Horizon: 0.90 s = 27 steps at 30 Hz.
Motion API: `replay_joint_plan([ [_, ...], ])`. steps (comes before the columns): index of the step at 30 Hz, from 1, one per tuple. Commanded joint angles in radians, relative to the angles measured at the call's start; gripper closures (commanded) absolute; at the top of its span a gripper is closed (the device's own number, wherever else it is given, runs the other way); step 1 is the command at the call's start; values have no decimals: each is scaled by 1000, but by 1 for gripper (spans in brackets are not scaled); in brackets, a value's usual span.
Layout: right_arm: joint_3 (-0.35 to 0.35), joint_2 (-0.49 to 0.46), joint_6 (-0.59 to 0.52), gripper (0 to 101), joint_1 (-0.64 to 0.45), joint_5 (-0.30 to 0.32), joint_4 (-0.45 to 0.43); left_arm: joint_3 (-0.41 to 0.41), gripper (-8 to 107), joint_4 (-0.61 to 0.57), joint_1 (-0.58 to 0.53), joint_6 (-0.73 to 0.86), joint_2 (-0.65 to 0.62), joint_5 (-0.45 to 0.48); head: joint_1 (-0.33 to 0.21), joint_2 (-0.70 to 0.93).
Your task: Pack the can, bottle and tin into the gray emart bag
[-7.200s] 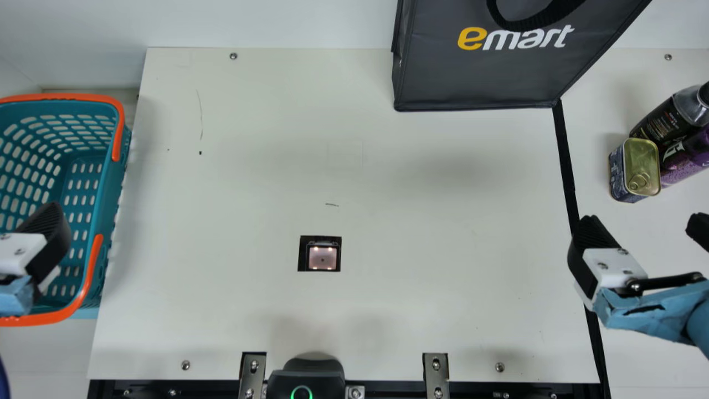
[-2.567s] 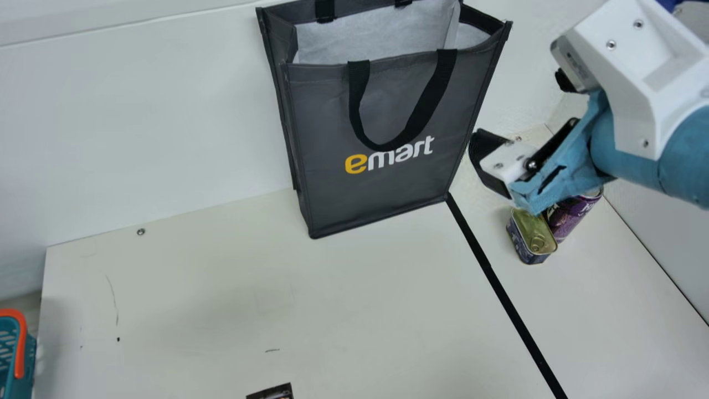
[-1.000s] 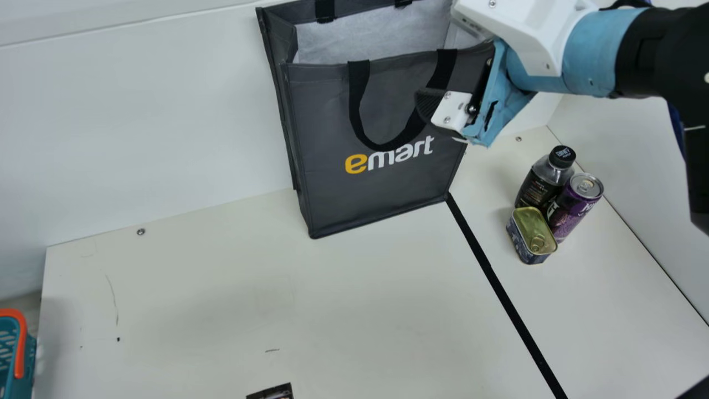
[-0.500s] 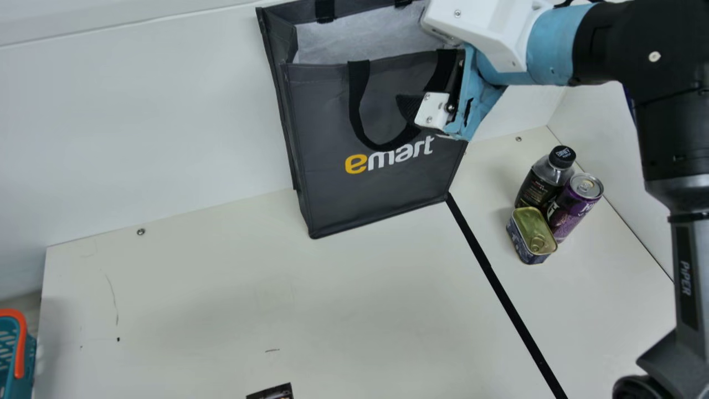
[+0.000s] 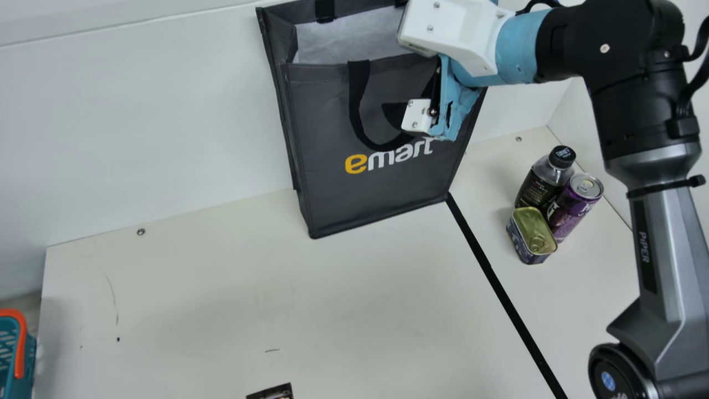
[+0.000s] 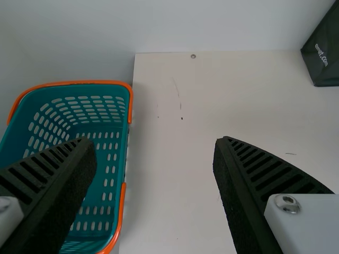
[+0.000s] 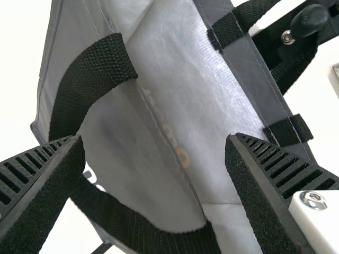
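The gray emart bag [image 5: 332,188] stands upright at the table's back, its top open. My right gripper [image 5: 396,113] is at the bag's front handle; in the right wrist view my right gripper [image 7: 156,174] is spread open, one finger by the front handle [image 7: 95,71], the other over the bag's mouth, nothing held. On the right, close together, stand the bottle [image 5: 545,177] with a black cap, the purple can [image 5: 573,205] and the gold-topped tin [image 5: 532,235]. In the left wrist view my left gripper [image 6: 156,174] is open and empty, over the table beside the basket.
A teal basket [image 6: 114,159] with orange handles stands at the left, its rim also at the main view's left edge [image 5: 19,343]. Black tape [image 5: 498,288] runs between the bag and the table's front right. Walls rise behind and at the right.
The camera has turned and tilted since the oldest picture. My right arm has swung left, past the bottle, can and tin, to the bag's front handle. Those three and the bag stand unchanged.
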Motion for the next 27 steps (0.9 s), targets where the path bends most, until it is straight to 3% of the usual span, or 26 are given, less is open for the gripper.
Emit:
replay_joint_plan([
  [1, -3, 8, -11, 10, 1, 1, 1, 0, 9, 0, 0, 0, 0, 0, -23, -1],
  [18, -30, 84, -84, 10, 18, 1, 13, 0, 9, 0, 0, 0, 0, 0, -23, -1],
  [27, -21, 100, -103, 71, 23, 1, 14, 0, 9, 0, 0, 0, 0, 0, -23, -1],
])
